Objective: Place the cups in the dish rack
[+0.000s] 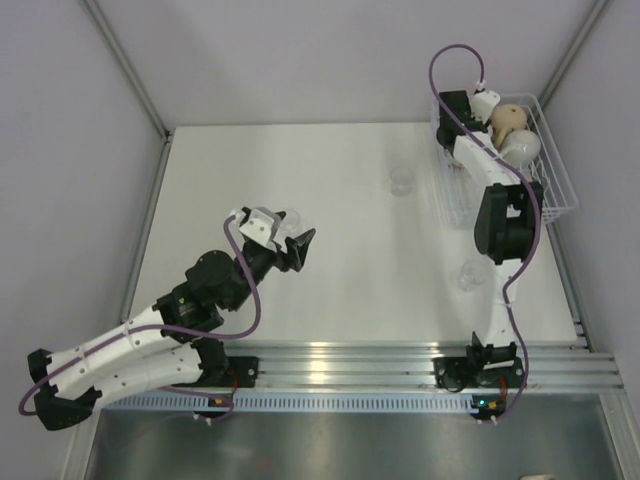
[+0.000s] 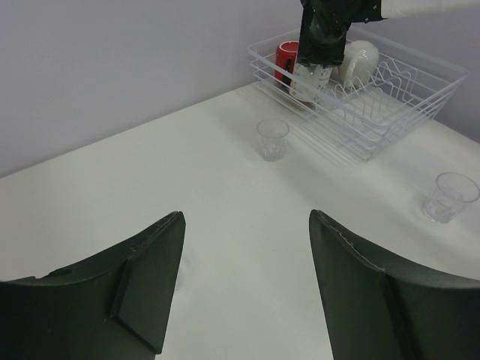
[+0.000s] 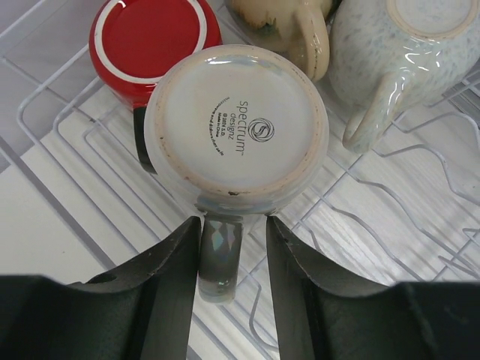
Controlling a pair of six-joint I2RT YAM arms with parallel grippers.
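The white mug [image 3: 236, 120] stands upside down in the dish rack [image 3: 75, 127], its grey handle [image 3: 220, 255] between the fingers of my right gripper [image 3: 234, 225]. The jaws are open: the left finger is against the handle, with a gap on the right side. A red cup [image 3: 150, 37], a beige mug [image 3: 289, 22] and a speckled white mug [image 3: 405, 60] sit upside down beside it. Two clear glass tumblers [image 1: 402, 181] [image 1: 472, 274] stand on the table, one left of the dish rack [image 1: 555, 190] and one in front of it. My left gripper [image 1: 297, 245] hovers open and empty over mid-table.
The rack sits at the table's far right corner by grey walls. In the left wrist view the farther tumbler [image 2: 272, 139] stands ahead of the left gripper [image 2: 246, 221], the other tumbler [image 2: 450, 196] to the right. The right arm stretches over the rack's left side.
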